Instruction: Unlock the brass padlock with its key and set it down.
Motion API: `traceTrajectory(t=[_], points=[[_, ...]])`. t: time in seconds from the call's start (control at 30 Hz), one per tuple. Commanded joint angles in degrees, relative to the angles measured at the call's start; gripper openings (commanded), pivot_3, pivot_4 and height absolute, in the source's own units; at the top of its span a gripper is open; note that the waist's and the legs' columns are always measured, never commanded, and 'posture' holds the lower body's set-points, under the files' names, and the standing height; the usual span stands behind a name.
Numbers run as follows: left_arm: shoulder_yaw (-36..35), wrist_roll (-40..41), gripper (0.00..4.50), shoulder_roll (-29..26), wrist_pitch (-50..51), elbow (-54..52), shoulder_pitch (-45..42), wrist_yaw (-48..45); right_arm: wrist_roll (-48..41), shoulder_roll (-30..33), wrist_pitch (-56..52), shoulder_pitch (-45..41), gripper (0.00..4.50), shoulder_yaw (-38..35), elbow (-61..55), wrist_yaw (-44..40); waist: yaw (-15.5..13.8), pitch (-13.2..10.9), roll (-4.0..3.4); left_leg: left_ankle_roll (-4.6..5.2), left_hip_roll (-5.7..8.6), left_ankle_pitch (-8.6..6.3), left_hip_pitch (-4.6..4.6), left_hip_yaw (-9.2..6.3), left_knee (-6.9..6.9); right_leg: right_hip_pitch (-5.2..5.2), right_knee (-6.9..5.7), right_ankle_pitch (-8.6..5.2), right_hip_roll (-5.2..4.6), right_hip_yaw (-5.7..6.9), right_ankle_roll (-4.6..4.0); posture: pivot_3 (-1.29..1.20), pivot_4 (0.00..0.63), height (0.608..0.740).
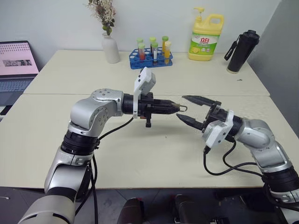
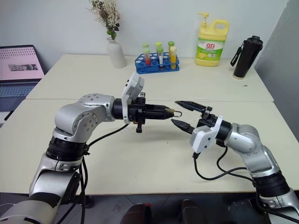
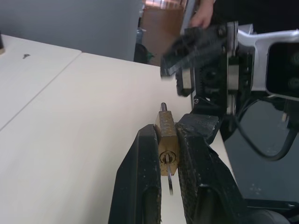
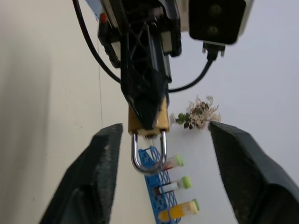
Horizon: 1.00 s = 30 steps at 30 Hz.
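My left gripper (image 1: 176, 108) is shut on the brass padlock (image 3: 167, 133) and holds it level above the cream table (image 1: 140, 154). The lock's gold body is pinched between the two black fingers. Its silver shackle (image 4: 148, 157) sticks out past the fingertips, toward my right gripper. A thin silver key (image 3: 169, 181) sits in the keyhole on the end of the lock that faces the wrist. My right gripper (image 1: 194, 110) stands open just beyond the shackle, one finger to each side of it, touching nothing.
Along the back of the table stand a white vase (image 1: 110, 46), a blue test-tube rack (image 1: 150, 58), a yellow detergent bottle (image 1: 205, 37) and a black flask (image 1: 242, 50). A laptop (image 1: 16, 65) sits at the far left. A person's hand (image 3: 202, 18) shows past the right end of the table.
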State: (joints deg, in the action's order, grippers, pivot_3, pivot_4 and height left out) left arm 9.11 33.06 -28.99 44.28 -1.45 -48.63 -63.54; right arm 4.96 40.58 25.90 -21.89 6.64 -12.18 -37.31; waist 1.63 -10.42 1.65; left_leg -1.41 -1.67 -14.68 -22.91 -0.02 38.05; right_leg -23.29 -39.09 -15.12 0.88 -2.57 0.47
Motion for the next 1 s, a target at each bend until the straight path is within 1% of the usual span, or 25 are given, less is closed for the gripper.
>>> traceTrajectory(t=[0.03, 0.13, 0.2, 0.3, 0.33, 0.37, 0.4, 0.5, 0.63, 1.0], points=[[-0.4, -0.51, 0.17, 0.08, -2.23, 0.15, -0.51, -1.36, -10.73, 2.99, -13.66, 2.99, 4.1, -4.03, -7.18, -4.59, -0.07, 0.0, 0.0, 0.0, 0.0, 0.0, 0.0, 0.0, 0.0, 0.01, 0.0, 0.0, 0.0, 0.0, 0.0, 0.0, 0.15, 0.74], [-0.16, -1.05, 0.17, 0.11, -3.27, 0.98, -0.54, -2.43, -20.41, 6.04, -27.22, 6.54, 4.1, -6.23, -15.54, -7.3, -0.13, 0.0, 0.0, 0.0, 0.0, 0.0, 0.0, -0.02, 0.0, 0.02, -0.01, 0.0, -0.01, 0.01, -0.01, 0.0, 0.15, 0.74], [0.03, -1.46, 0.17, 0.27, -3.88, 1.76, -0.82, -2.92, -24.84, 7.13, -32.78, 7.64, 4.1, -6.89, -20.17, -8.31, -0.11, 0.0, 0.0, 0.01, -0.01, 0.0, 0.0, -0.05, -0.01, 0.02, 0.0, 0.0, 0.0, 0.03, 0.0, 0.0, 0.15, 0.74], [-0.06, -1.73, 0.17, 0.56, -4.29, 2.09, -1.05, -3.49, -27.67, 6.92, -37.86, 7.37, 3.53, -7.03, -23.08, -7.96, 0.15, 0.0, 0.0, 0.01, -0.02, -0.01, 0.02, -0.04, -0.01, 0.02, -0.01, -0.13, 0.02, 0.03, 0.23, 0.0, 0.15, 0.74], [-0.1, -1.77, 0.17, 0.62, -4.36, 2.11, -1.07, -3.57, -27.98, 6.63, -38.89, 7.18, 3.22, -7.09, -23.5, -7.72, 0.14, 0.0, 0.0, 0.01, -0.01, -0.01, 0.02, -0.05, 0.0, 0.02, 0.0, -0.15, 0.03, 0.03, 0.25, 0.0, 0.15, 0.74], [-0.11, -1.87, 0.17, 0.71, -4.43, 2.21, -1.14, -3.59, -28.47, 6.22, -39.84, 6.91, 2.81, -7.09, -23.72, -7.57, 0.11, 0.0, 0.0, 0.01, -0.01, -0.01, 0.02, -0.05, 0.0, 0.02, -0.01, -0.15, 0.04, 0.05, 0.26, 0.0, 0.15, 0.74], [-0.12, -1.96, 0.17, 0.76, -4.5, 2.26, -1.16, -3.61, -28.96, 5.92, -40.74, 6.64, 2.54, -6.83, -23.98, -7.65, 0.08, 0.0, 0.0, 0.01, 0.0, -0.01, 0.02, -0.04, 0.0, 0.02, 0.0, -0.15, 0.04, 0.04, 0.26, 0.0, 0.15, 0.74], [-0.22, -1.95, 0.17, 0.48, -4.46, 1.53, -0.94, -3.82, -30.42, 4.63, -43.43, 5.39, 1.39, -5.53, -24.32, -7.99, 0.07, 0.0, 0.0, 0.01, 0.0, -0.01, 0.01, -0.03, 0.01, 0.02, 0.0, -0.15, 0.04, 0.03, 0.26, 0.0, 0.15, 0.74], [-0.22, -1.52, 0.17, -0.1, -4.2, 0.03, -0.49, -4.52, -31.27, 2.94, -45.58, 3.19, 0.02, -5.16, -23.05, -8.24, 0.07, 0.0, 0.0, 0.01, 0.0, -0.01, 0.0, -0.04, 0.0, 0.02, 0.01, -0.15, 0.04, 0.04, 0.27, 0.0, 0.15, 0.74], [0.92, -1.63, 0.17, -1.74, -5.37, -4.44, 2.12, -7.54, -30.99, 1.39, -45.11, 2.0, 0.0, -5.71, -19.53, -10.33, 0.04, 0.0, 0.0, 0.02, 0.0, -0.01, 0.0, -0.04, 0.0, 0.02, 0.02, -0.16, 0.03, 0.04, 0.27, 0.0, 0.15, 0.74]])
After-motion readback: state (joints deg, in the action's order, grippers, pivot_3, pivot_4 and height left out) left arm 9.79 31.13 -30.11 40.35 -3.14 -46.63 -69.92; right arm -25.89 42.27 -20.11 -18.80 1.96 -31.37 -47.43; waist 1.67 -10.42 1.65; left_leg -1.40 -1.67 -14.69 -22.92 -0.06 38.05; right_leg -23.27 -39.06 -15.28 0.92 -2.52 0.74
